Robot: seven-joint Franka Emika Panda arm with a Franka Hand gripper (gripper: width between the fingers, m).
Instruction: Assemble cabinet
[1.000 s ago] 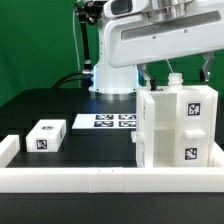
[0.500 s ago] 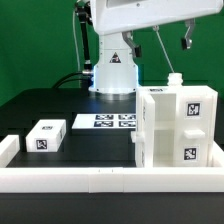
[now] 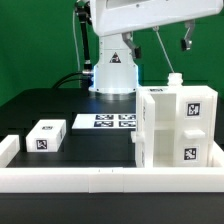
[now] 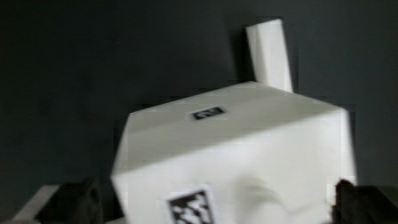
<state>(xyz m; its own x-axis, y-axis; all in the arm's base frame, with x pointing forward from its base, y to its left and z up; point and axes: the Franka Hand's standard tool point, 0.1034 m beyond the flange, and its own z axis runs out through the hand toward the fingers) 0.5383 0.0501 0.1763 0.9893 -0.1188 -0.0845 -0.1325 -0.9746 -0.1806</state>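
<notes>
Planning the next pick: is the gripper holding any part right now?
No, the gripper hangs open above the cabinet, with nothing between its jaws.

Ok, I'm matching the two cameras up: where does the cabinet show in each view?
Exterior view: the cabinet stands at the exterior view's right, behind the long front rail, below the open gripper.
Wrist view: the cabinet fills the lower middle of the picture, between two dark fingertips.
Shared landmark: the gripper's fingers, seen in both views.
</notes>
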